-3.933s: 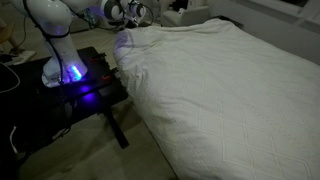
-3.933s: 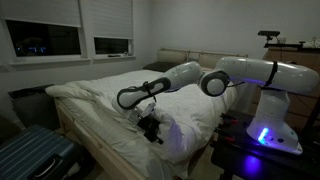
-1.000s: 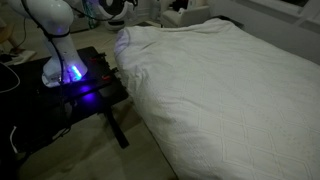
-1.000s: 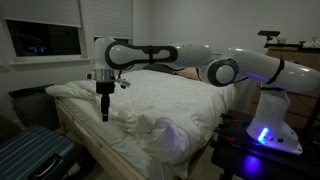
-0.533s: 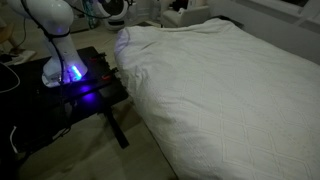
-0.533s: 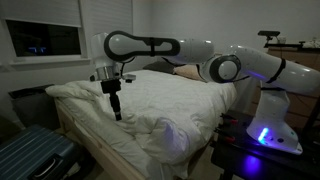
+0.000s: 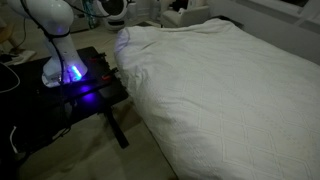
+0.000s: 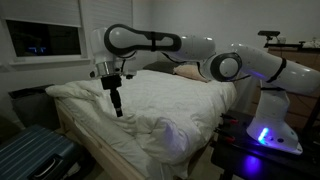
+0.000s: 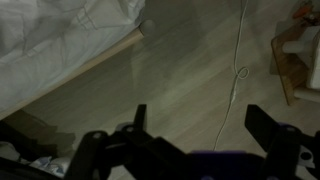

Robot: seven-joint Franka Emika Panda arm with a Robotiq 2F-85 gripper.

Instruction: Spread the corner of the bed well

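Note:
The bed (image 8: 150, 95) is wide and covered by a white quilted duvet; it also fills an exterior view (image 7: 230, 100). Its puffy, wrinkled corner (image 8: 163, 130) lies bunched at the near edge beside the robot base, and shows in an exterior view (image 7: 125, 48). My gripper (image 8: 117, 104) hangs above the floor beside the bed, pointing down, apart from the corner. In the wrist view its dark fingers (image 9: 200, 125) stand wide apart with only floor between them. The duvet edge (image 9: 60, 35) is at the upper left there.
The robot base (image 7: 62, 65) glows blue on a small black table (image 7: 95, 95) next to the bed. A dark suitcase (image 8: 35, 155) stands by the bed. A thin cable (image 9: 238, 70) lies on the floor beside a wooden piece (image 9: 295, 60).
The arm has lifted off the duvet corner and swung up over the floor beside the bed. In the last second the gripper has drifted slightly toward the corner side. The duvet has not moved.

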